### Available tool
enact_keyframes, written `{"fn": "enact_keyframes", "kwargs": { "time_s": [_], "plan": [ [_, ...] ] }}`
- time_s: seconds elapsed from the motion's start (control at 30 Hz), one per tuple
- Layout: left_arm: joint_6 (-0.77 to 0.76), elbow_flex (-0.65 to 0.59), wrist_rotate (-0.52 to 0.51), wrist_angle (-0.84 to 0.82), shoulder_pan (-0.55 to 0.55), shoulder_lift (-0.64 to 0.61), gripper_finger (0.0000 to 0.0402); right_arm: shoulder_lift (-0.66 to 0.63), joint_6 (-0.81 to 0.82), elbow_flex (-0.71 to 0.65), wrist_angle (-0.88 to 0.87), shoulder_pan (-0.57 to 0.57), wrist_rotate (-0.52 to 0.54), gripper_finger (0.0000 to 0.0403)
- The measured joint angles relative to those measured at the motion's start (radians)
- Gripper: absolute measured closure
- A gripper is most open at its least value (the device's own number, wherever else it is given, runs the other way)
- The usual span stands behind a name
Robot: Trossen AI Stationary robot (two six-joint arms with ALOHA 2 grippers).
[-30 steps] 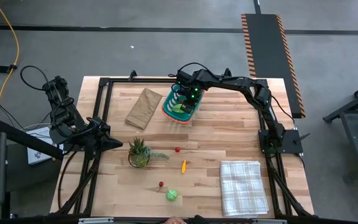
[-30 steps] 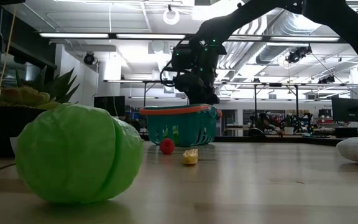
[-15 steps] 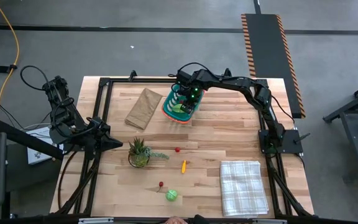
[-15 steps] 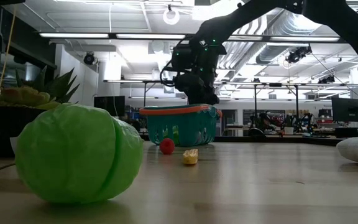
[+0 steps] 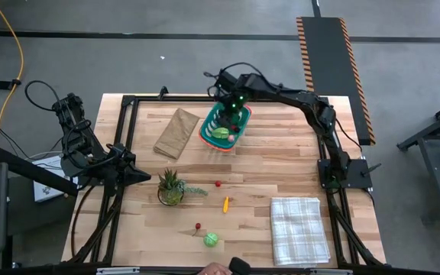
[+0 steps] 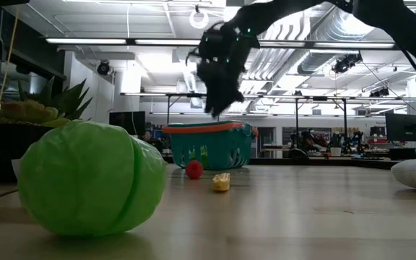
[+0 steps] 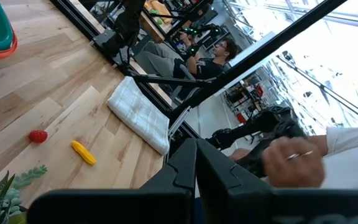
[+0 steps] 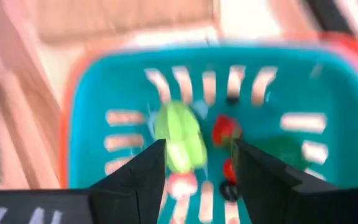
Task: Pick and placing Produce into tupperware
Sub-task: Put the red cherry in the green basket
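Only right wrist view shows tupperware point(image 8: 86, 118) contents.

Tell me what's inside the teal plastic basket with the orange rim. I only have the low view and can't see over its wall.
Observer: The right wrist view shows a light green toy vegetable and small red pieces lying on the floor of the teal plastic basket.
Operator: Grippers?
Observer: The right gripper is open and empty above the basket. The left gripper is shut and parked at the left edge of the wooden table.
Operator: What's left out on the table?
Observer: The high view shows four pieces: a small red piece, a yellow-orange stick-shaped piece, and a second small red piece beside the round green toy cabbage.
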Motion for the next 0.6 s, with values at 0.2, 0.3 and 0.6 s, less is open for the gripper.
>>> {"fn": "enact_keyframes", "kwargs": {
  "time_s": [0.2, 0.3, 0.6],
  "plan": [
    [0.0, 0.0, 0.0, 0.0, 0.0, 0.0, 0.0401, -0.068, 0.003, 0.015, 0.101, 0.003, -0.036, 0.0231],
    [0.0, 0.0, 0.0, 0.0, 0.0, 0.0, 0.0401, -0.109, -0.006, 0.015, 0.173, 0.005, -0.082, 0.0231],
    [0.0, 0.0, 0.0, 0.0, 0.0, 0.0, 0.0401, -0.209, -0.158, 0.014, 0.237, 0.07, -0.252, 0.0276]
  ]
}}
